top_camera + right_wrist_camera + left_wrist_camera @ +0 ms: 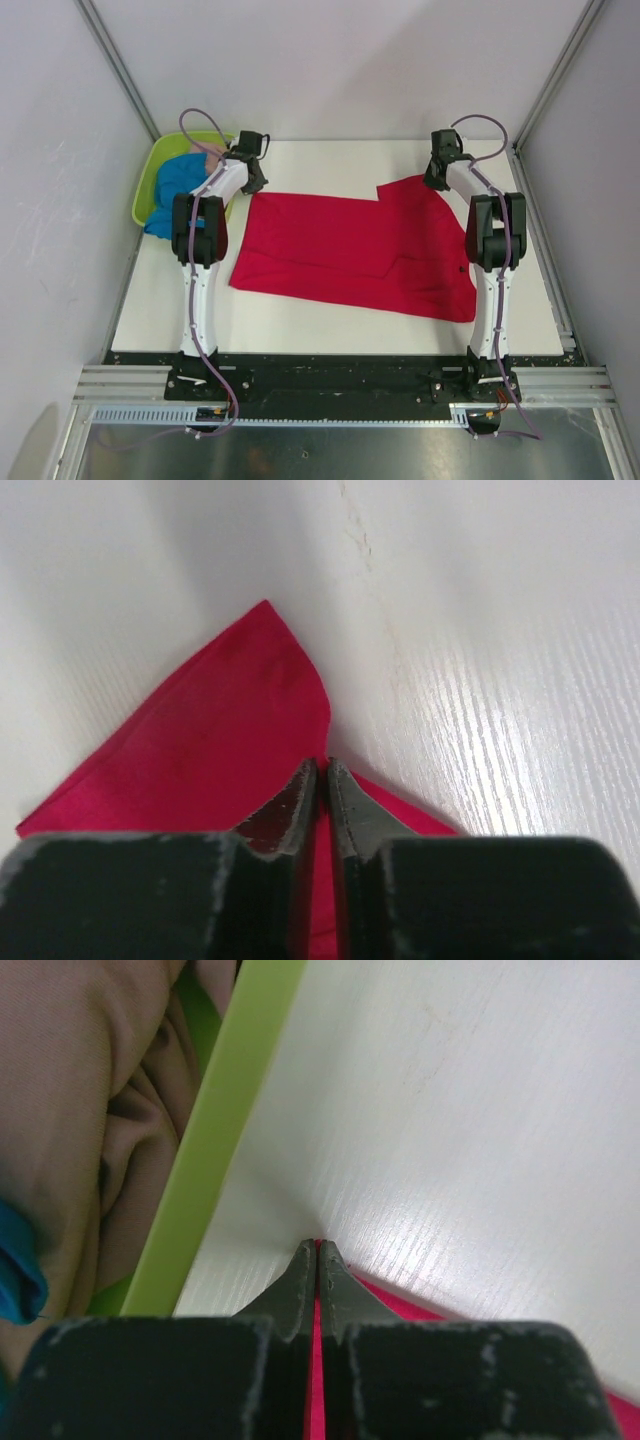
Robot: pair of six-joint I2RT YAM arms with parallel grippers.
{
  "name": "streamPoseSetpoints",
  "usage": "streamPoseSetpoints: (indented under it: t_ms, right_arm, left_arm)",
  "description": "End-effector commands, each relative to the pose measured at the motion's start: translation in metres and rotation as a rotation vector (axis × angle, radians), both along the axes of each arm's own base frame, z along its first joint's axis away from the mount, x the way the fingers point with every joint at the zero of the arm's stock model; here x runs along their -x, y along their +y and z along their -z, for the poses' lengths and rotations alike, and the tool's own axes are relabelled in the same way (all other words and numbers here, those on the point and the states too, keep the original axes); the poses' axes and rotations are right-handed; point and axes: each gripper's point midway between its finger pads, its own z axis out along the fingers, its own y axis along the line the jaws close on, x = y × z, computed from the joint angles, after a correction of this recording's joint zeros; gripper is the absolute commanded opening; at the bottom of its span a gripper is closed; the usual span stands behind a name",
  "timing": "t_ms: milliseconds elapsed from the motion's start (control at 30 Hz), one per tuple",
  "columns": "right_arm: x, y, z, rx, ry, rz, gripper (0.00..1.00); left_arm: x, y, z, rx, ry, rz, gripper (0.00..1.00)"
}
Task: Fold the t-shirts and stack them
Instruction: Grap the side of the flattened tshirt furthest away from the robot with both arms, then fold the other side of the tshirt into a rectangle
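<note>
The red t-shirt [350,250] lies spread flat across the middle of the white table. My left gripper [255,187] sits at its far left corner, shut on a thin edge of the red cloth [318,1360] that runs between the fingers [295,1285]. My right gripper [434,183] sits at the shirt's far right corner, shut on the red cloth [220,730] there. The blue t-shirt [175,190] and the pale pink t-shirt [208,155] lie bunched in the basket. The pink one [90,1110] and a bit of the blue one [15,1280] show in the left wrist view.
The lime-green plastic basket [165,150] stands at the table's back left corner, its rim [220,1130] just left of my left gripper. Grey walls and metal frame rails enclose the table [330,160] on three sides.
</note>
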Motion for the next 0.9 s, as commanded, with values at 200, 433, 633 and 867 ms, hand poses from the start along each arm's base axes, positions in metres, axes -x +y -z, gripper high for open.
streamPoseSetpoints:
  t_ms: [200, 433, 633, 867]
  right_arm:
    - [-0.007, -0.014, -0.030, 0.059, -0.045, 0.037, 0.00]
    - [0.006, -0.015, -0.058, 0.073, -0.071, 0.047, 0.00]
    - [0.028, -0.015, -0.072, 0.075, -0.072, 0.062, 0.00]
    - [0.060, -0.013, -0.082, 0.078, -0.054, 0.080, 0.00]
  left_arm:
    - [-0.014, -0.004, -0.021, 0.003, -0.057, 0.030, 0.00]
    - [-0.016, -0.009, -0.048, 0.021, -0.121, 0.061, 0.00]
    - [-0.011, -0.013, -0.062, 0.042, -0.155, 0.094, 0.00]
    - [0.001, -0.012, -0.068, 0.047, -0.178, 0.106, 0.00]
